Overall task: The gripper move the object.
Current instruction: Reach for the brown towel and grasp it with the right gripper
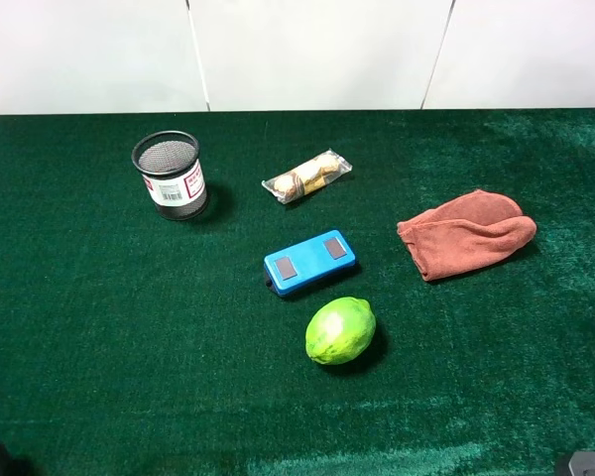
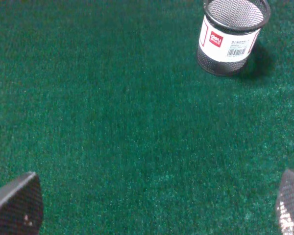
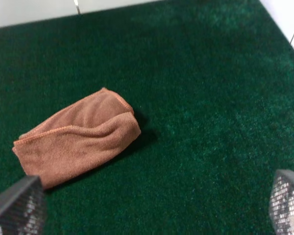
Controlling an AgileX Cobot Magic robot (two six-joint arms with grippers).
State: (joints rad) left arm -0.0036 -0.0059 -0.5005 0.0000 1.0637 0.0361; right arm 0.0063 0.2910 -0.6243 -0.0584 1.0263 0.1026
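On the green felt table [image 1: 99, 327] lie a black mesh pen cup [image 1: 170, 175] with a white label, a clear-wrapped snack packet [image 1: 306, 177], a blue box [image 1: 309, 262] with two grey patches, a green lime [image 1: 340, 330] and a folded brown towel [image 1: 466, 233]. My left gripper [image 2: 152, 205] is open and empty over bare felt, with the pen cup [image 2: 232, 34] well ahead of it. My right gripper [image 3: 153, 203] is open and empty, with the towel [image 3: 76, 137] lying just ahead, nearer one finger [image 3: 17, 205]. Both arms barely show at the near corners of the high view.
A white wall runs behind the table's far edge. The right edge of the table shows in the right wrist view [image 3: 279, 24]. The lime sits close in front of the blue box.
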